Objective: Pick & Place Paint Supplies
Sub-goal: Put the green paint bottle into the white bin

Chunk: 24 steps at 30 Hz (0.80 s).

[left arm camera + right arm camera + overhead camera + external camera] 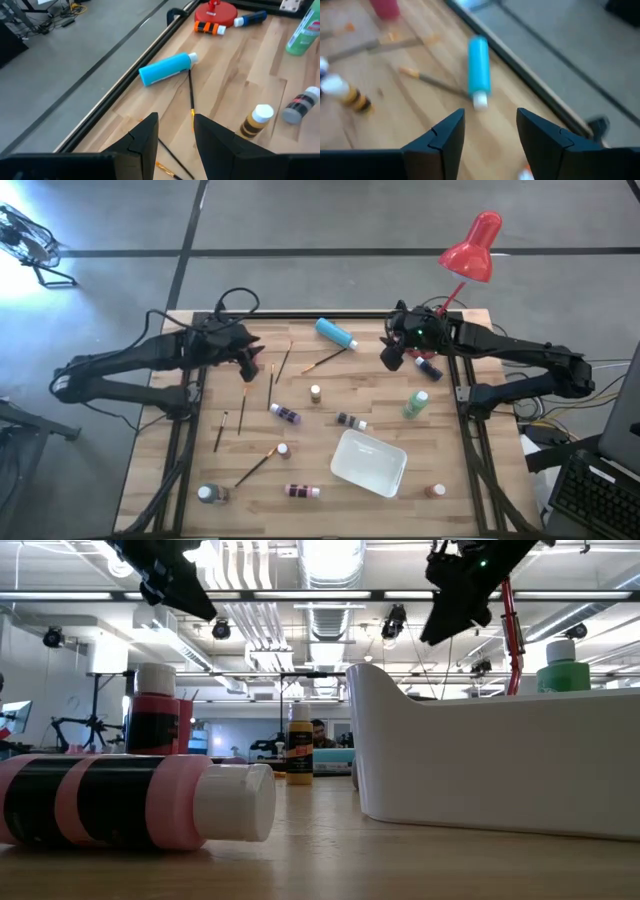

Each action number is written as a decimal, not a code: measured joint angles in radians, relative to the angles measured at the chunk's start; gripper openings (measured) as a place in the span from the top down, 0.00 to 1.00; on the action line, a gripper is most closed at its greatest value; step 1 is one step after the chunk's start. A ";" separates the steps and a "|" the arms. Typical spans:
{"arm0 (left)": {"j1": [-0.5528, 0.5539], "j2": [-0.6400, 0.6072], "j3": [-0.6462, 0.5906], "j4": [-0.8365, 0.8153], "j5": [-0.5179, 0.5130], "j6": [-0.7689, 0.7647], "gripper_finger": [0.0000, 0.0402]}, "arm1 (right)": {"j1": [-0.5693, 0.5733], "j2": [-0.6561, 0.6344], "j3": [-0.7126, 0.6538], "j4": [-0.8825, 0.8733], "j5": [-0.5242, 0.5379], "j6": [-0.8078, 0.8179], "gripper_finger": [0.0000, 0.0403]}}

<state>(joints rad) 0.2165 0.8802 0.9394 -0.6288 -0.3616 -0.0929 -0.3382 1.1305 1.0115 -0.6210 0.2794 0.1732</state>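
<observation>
two grippers hang above the far half of the wooden table [200, 440], neither holding anything. in the high view, with the white tray [368, 462] as the clock's hub: nearest the front edge, a teal-grey bottle [209, 494] lies at eight o'clock, a dark-and-pink bottle [301, 491] at eight, and a brown bottle [434, 491] at four. farther in, a brush with an orange band [259, 465] and a small white-capped bottle [284, 450] sit at nine o'clock. a short dark brush [220, 430] and a purple bottle [285, 414] lie at ten, a black-labelled bottle [351, 421] at eleven, and a green bottle [416, 404] at one. beyond those stands a brown-yellow bottle [316, 393], with thin brushes [271, 387] beside it toward ten o'clock. the left gripper [246, 366] hovers over the brushes at ten o'clock, fingers [145, 137] a narrow gap apart. the right gripper [392, 356] hovers at twelve, fingers [442, 135] apart and empty. farthest, a blue bottle [336, 333] lies on its side near the far edge, a brush [325, 361] just in front of it, and the red lamp [474, 248] stands at the far right corner.
</observation>
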 joint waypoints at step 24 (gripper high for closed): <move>0.000 0.060 -0.012 0.063 -0.082 0.085 0.67 | 0.345 -0.024 0.183 -0.665 0.042 0.525 0.46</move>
<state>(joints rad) 0.2165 0.9405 0.9272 -0.5659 -0.4438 -0.0082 0.0064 1.1061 1.1948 -1.2857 0.3218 0.6977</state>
